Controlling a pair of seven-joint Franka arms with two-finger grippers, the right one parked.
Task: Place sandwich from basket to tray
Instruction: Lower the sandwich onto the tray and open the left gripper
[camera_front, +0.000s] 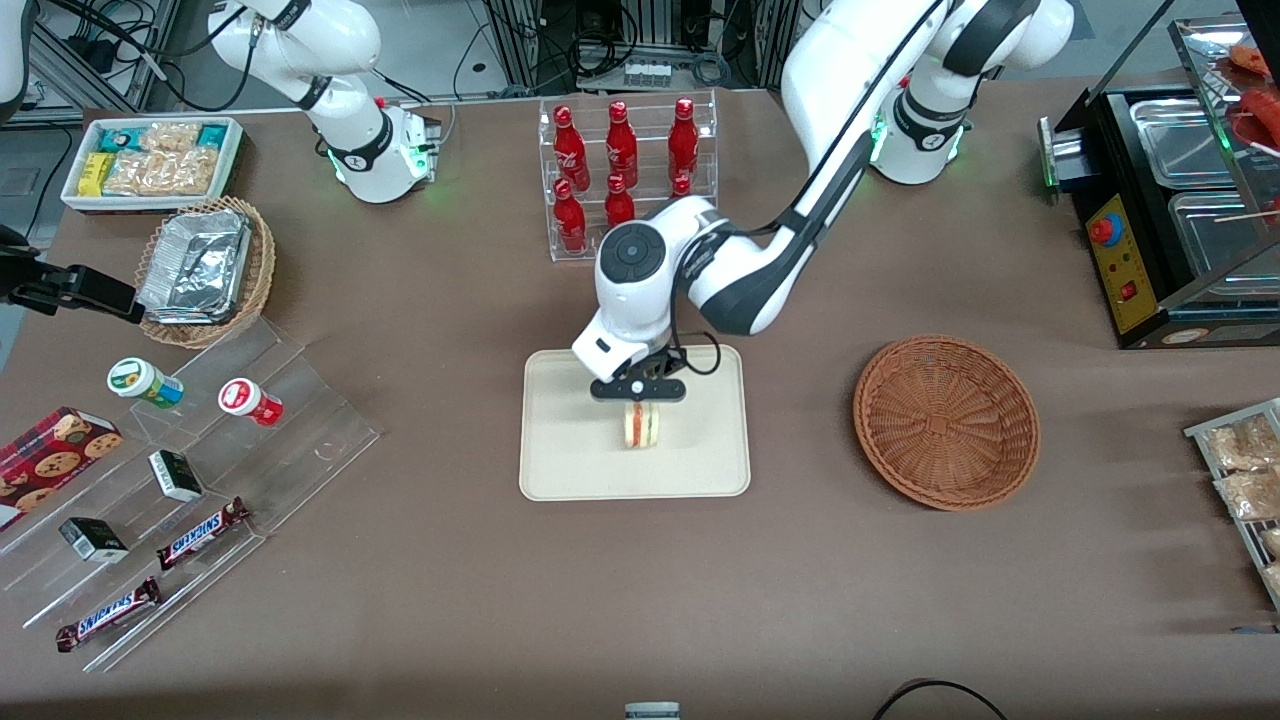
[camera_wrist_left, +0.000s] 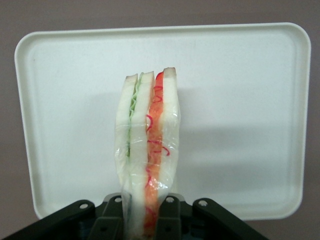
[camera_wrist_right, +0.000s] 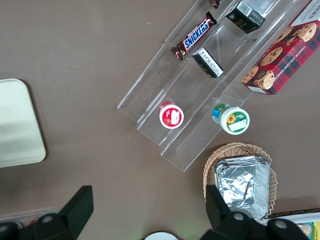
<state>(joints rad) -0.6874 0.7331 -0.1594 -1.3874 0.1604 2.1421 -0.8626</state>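
Bright, even overhead light fills every view. The gripper (camera_front: 638, 398) and sandwich (camera_front: 641, 425) cast soft shadows on the tray (camera_front: 560, 460). Foil trays (camera_front: 195, 265) glare. Wrist close-ups look slightly soft.

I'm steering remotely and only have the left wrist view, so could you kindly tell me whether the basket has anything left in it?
Observer: The front view shows the basket holding nothing, lying on the table beside the tray, toward the working arm's end.
Operator: Thank you. Where over the tray is the gripper?
Observer: The gripper is above the tray's middle, shut on the sandwich, whose striped cut edge faces the front camera.
Operator: Is anything else lying on the tray?
Observer: No, only the sandwich is over it. The rack of red bottles stands on the table farther from the front camera than the tray.
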